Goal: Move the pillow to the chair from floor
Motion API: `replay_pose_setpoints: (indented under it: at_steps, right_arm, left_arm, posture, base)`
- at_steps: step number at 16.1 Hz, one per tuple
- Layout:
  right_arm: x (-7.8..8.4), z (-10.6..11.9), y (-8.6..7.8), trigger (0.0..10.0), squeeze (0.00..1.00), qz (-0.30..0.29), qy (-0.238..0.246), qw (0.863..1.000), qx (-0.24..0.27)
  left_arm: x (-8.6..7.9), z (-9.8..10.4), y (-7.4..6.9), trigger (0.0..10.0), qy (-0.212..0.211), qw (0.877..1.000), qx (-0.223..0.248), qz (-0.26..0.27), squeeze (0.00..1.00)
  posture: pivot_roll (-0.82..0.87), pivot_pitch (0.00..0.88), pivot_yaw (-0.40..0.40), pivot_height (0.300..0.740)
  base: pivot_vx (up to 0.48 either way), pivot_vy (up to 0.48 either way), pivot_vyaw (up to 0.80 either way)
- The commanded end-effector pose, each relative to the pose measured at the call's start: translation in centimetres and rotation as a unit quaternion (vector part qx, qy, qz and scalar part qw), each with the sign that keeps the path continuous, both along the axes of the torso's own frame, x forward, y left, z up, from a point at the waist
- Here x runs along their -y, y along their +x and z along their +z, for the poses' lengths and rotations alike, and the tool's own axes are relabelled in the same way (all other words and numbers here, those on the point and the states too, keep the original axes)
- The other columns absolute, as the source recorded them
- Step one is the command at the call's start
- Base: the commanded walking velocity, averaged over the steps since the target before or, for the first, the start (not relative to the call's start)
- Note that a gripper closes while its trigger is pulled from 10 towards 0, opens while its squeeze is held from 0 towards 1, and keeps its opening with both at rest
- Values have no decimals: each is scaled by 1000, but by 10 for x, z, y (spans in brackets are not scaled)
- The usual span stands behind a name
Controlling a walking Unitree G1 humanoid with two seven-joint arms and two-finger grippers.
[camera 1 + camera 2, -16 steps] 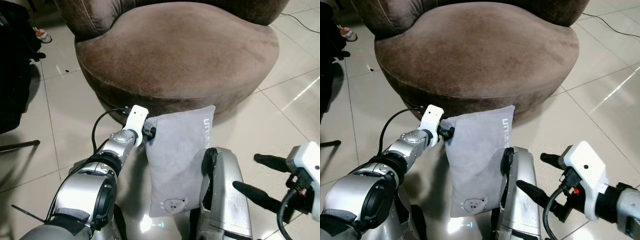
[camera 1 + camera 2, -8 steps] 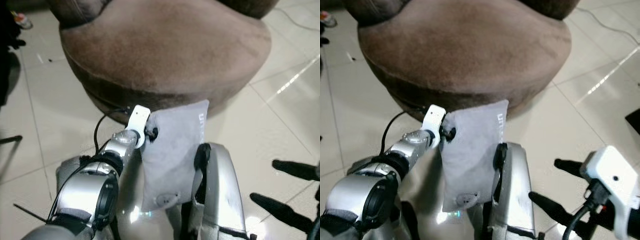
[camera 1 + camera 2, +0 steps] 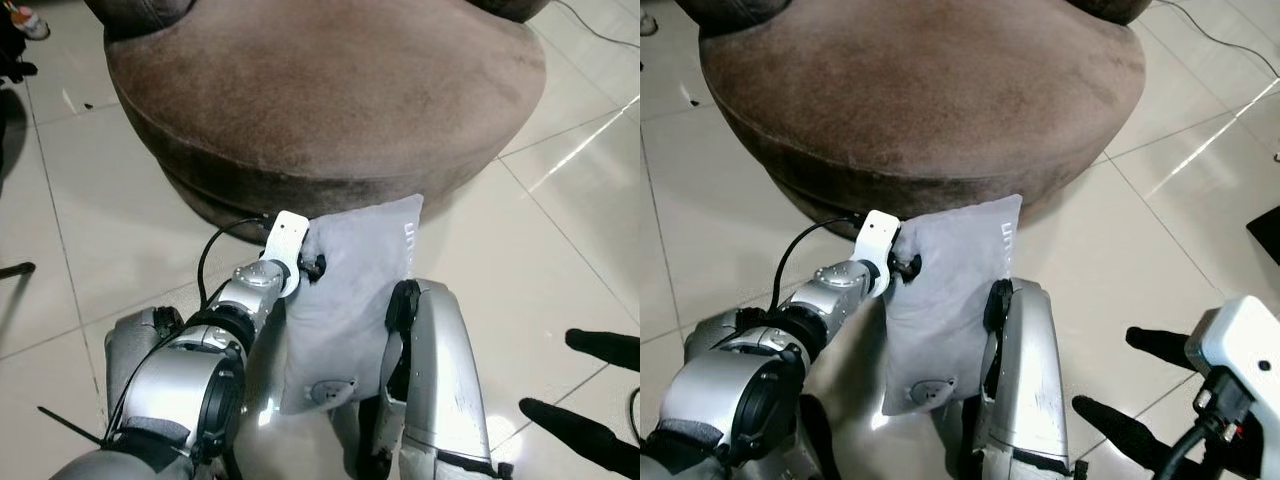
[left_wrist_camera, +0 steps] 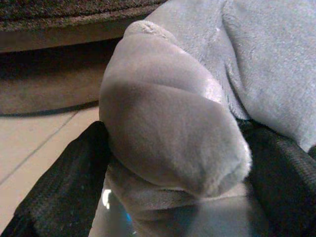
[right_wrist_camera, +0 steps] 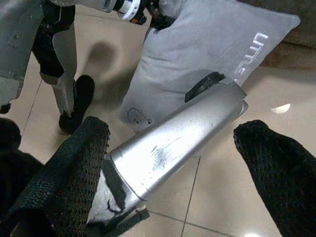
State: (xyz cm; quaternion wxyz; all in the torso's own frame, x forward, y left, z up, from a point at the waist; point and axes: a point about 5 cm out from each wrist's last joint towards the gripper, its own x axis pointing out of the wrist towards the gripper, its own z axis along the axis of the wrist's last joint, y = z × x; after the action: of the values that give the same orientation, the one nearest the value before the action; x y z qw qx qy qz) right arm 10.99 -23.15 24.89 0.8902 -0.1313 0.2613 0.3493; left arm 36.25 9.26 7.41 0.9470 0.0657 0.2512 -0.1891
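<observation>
Nearest the camera are the robot's own silver limbs: the left arm's shoulder and elbow at the near left, and a silver leg (image 3: 440,380) rising at near centre. At the near right, the right end effector (image 3: 600,395) hangs over the tiled floor (image 3: 80,240) with its two black fingers spread wide and nothing between them; in the right wrist view those fingers (image 5: 64,173) frame the silver leg and the pillow beyond it.

Just past the leg hangs the grey pillow (image 3: 350,290), lifted off the floor and hanging upright, its lower end with a small bear patch (image 3: 923,390) down beside the leg and pale lettering along its upper right edge. The left end effector (image 3: 312,266) is clamped on the pillow's upper left corner, below a white wrist block (image 3: 287,236) with a black cable looping away to the left. The left wrist view shows a bunched fold of the grey fabric (image 4: 173,123) squeezed between the two black fingers (image 4: 59,182).

The pillow's top edge is just in front of the lower front rim of the brown chair (image 3: 320,90), which stands farther off; whether fabric and chair touch cannot be told. The chair's wide round seat cushion spreads across the far centre. A thin dark cable (image 3: 600,25) lies on the tiles at the far right.
</observation>
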Motion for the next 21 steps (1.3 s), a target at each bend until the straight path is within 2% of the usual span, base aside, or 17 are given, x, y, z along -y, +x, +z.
replay_pose_setpoints:
  at_steps: [1,3,4,5,6,21]
  right_arm:
    - [0,2,-3,10000,0,1,-4,1000,-6]
    - [0,2,-3,10000,0,1,-3,1000,-8]
    - [0,2,-3,10000,0,1,-3,1000,-10]
    - [0,2,-3,10000,0,1,-3,1000,-11]
    - [-1,2,-3,10000,0,1,-2,1000,-13]
    - [-2,1,2,10000,0,2,-1,1000,-18]
  left_arm:
    - [15,-14,-11,10000,-7,999,-34,-18,0]
    - [16,-14,-12,10000,-11,999,-34,-14,0]
    - [16,-14,-12,9569,-13,999,-34,-15,0]
    - [19,-14,-13,0,-35,998,-39,-22,0]
    - [23,-14,-14,0,-53,997,-43,-38,0]
    - [21,-9,-11,0,-74,996,-34,-26,0]
  posture:
    - [-779,314,-110,386]
    - [-774,313,-110,386]
    - [-770,314,-111,386]
    - [-765,313,-112,386]
    - [-763,312,-114,386]
    - [-749,309,-120,386]
  base:
    - [0,0,0]
    - [0,0,0]
    - [0,0,0]
    - [0,0,0]
    - [0,0,0]
    - [0,0,0]
